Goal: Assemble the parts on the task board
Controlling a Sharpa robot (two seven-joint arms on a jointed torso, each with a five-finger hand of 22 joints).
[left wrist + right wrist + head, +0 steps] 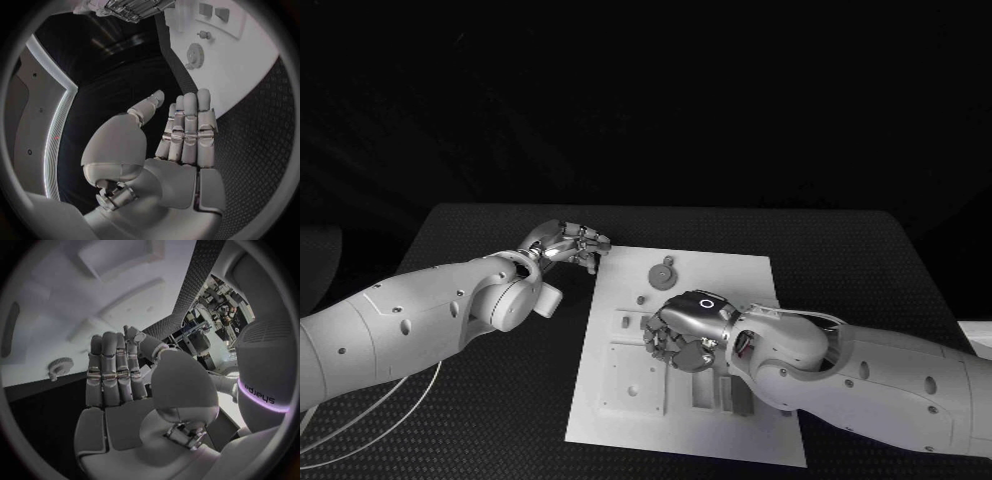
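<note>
Black matting covers the table (pixel 473 420) where I work, and the white task board (pixel 733 270) lies in the middle of it, running away from me. My right hand (pixel 682 335) hovers low over the board's centre, palm down above the raised blocks and recesses; the right wrist view shows its fingers (pixel 109 370) straight and side by side, and its grip has stopped partway closed, so I judge it is most likely carrying a part, not reaching for one. My left hand (pixel 567 243) waits off the board's far left corner, over the mat; in the left wrist view its fingers (pixel 190 125) stand flat and together, thumb apart, holding nothing, apparently parked so as to leave the board free for the other arm. A round grey gear (pixel 664 274) lies on the far end of the board, just beyond my right hand and untouched. Whether any part sits directly beneath my right palm I cannot tell, since the hand covers that patch.
</note>
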